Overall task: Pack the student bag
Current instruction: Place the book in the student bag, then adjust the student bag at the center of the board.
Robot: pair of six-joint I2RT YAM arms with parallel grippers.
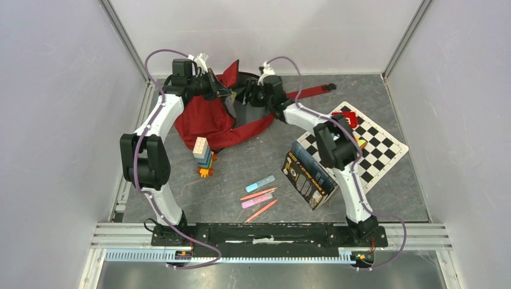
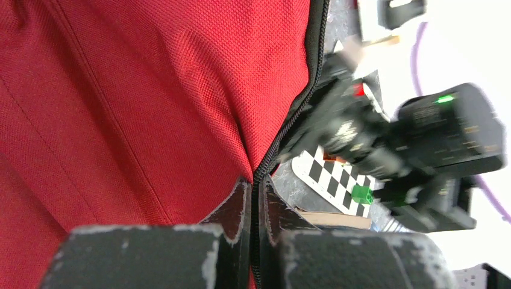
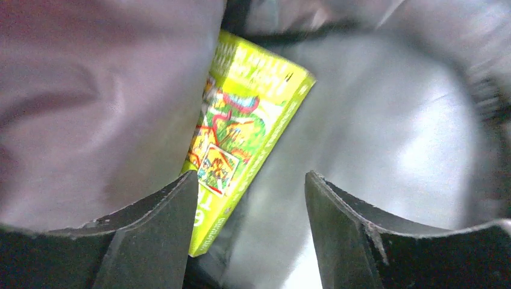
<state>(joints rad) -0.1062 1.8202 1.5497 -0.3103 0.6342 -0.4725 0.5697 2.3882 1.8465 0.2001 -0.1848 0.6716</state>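
Pressed-together fingers of the left tool (image 2: 258, 208) pinch the zip edge of the student bag (image 1: 208, 117), which lies open at the far side of the table (image 1: 253, 165). Reaching inside the bag, the right tool (image 3: 247, 241) stands spread wide, with a yellow-green book (image 3: 241, 126) just beyond its fingers.

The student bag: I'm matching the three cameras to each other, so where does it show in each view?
Top external: the student bag lies back centre-left, between the two wrists.
Left wrist: its red fabric fills left and centre; the left gripper pinches its zip edge.
Right wrist: only its grey lining, filling the frame.
Shared landmark: the chessboard mat, in the top and left wrist views only.
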